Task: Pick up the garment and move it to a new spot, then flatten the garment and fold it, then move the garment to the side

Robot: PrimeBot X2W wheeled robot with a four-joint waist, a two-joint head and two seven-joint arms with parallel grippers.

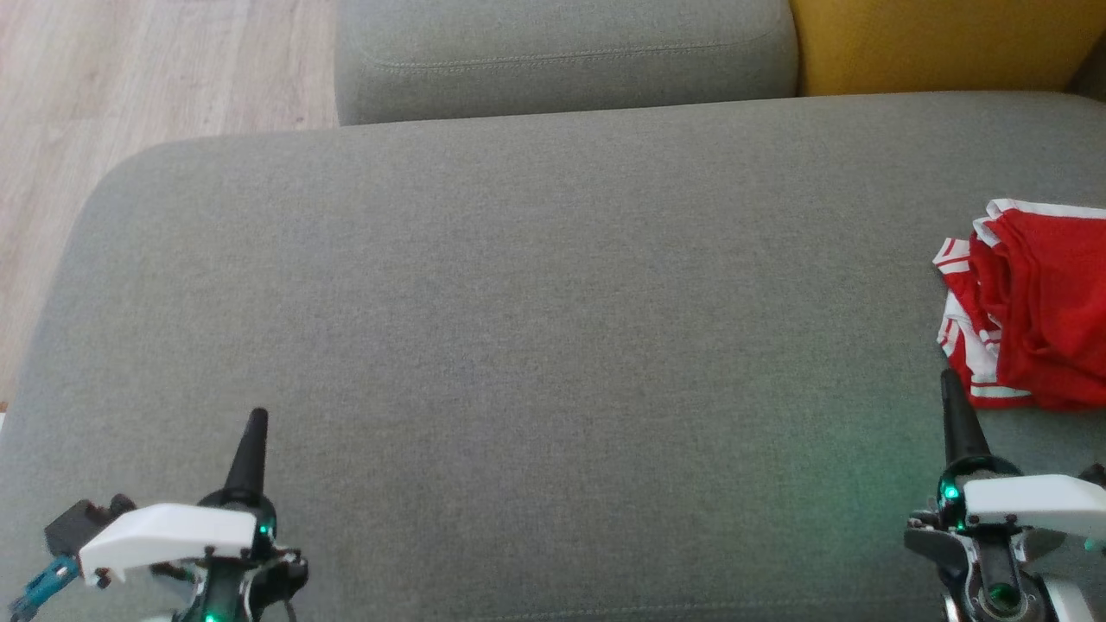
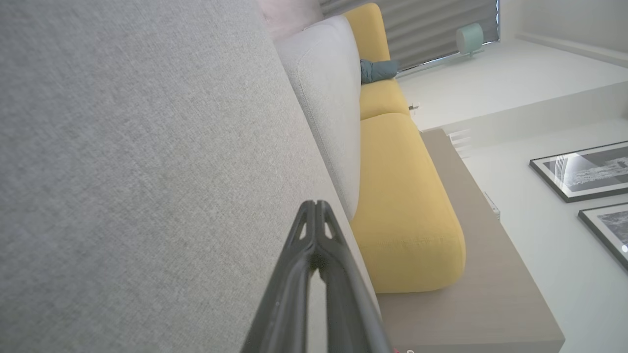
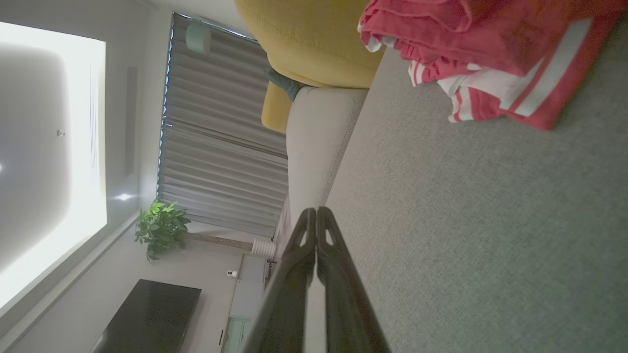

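Red garment [image 1: 1032, 315] folded at sofa seat's [image 1: 518, 302] right edge, left gripper [image 1: 256, 423] and right gripper [image 1: 950, 384] both closed, empty.

Left gripper [image 2: 316, 208], its two dark fingers pressed together tip to tip, rises from the lower edge, just beside the yellow cushion [image 2: 405, 211]. The grey seat cushion [image 2: 137, 171] lies on the gripper's far side from the yellow cushion. A pale grey back cushion [image 2: 327, 98] touches the yellow cushion. Beyond the yellow cushion, a second yellow cushion [image 2: 380, 95] bears a blue-green bundle [image 2: 378, 70]. A framed picture [image 2: 581, 171] hangs well apart from the yellow cushion, across a brown surface [image 2: 471, 255].
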